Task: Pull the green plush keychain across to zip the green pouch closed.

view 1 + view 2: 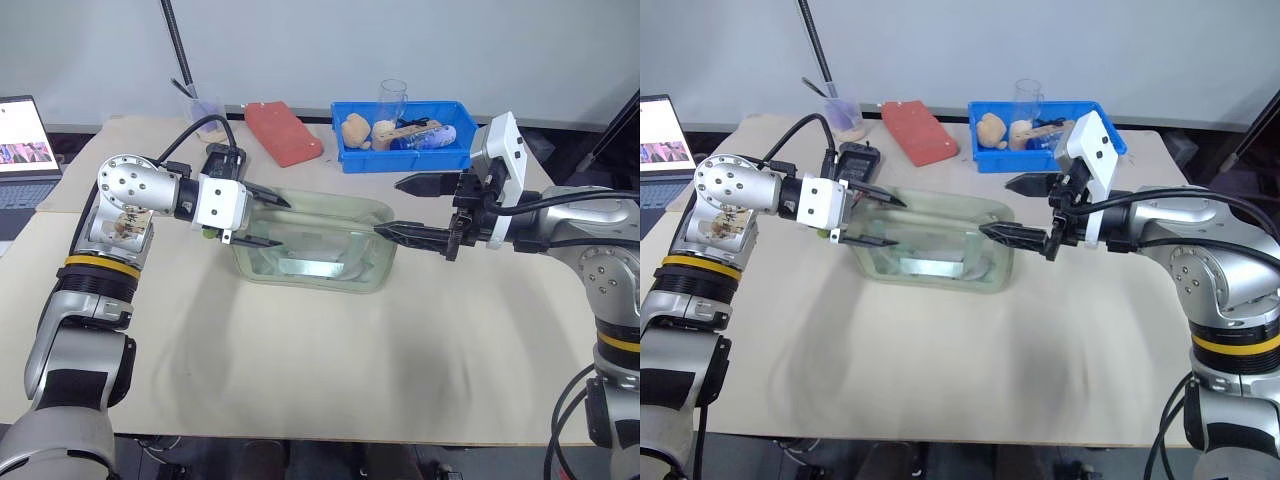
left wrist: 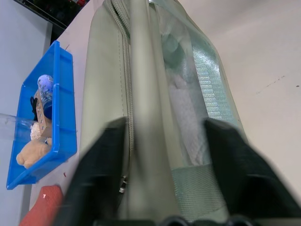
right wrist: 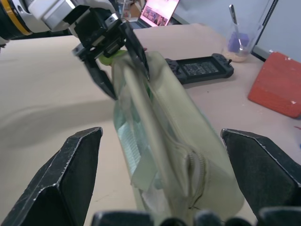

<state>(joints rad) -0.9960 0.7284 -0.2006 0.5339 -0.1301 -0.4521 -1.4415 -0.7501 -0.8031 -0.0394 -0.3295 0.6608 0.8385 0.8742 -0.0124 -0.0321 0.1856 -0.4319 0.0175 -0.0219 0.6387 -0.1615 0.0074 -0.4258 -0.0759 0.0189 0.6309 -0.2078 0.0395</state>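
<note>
The green pouch (image 1: 312, 243) lies in the middle of the beige table (image 1: 330, 360), its long axis running between the two arms, with clear side panels and the zipper running along its top. The left gripper (image 1: 262, 218) sits at the pouch's left end with its two black fingers spread apart, one on each side of the fabric top, clamping nothing. In the right wrist view the green plush keychain (image 3: 108, 58) shows as a small lime-green lump right at that end, just behind the left gripper's fingers and touching the pouch's edge. The right gripper (image 1: 412, 208) is at the pouch's opposite end, its jaws wide apart; the lower finger tip reaches the right rim of the pouch while the upper one hangs clear above it. Behind the pouch stand a blue plastic bin (image 1: 404, 150) holding small toys, a red sponge-like block (image 1: 283, 132) and a black game controller (image 3: 201, 68), with a laptop (image 1: 24, 150) at the far left
</note>
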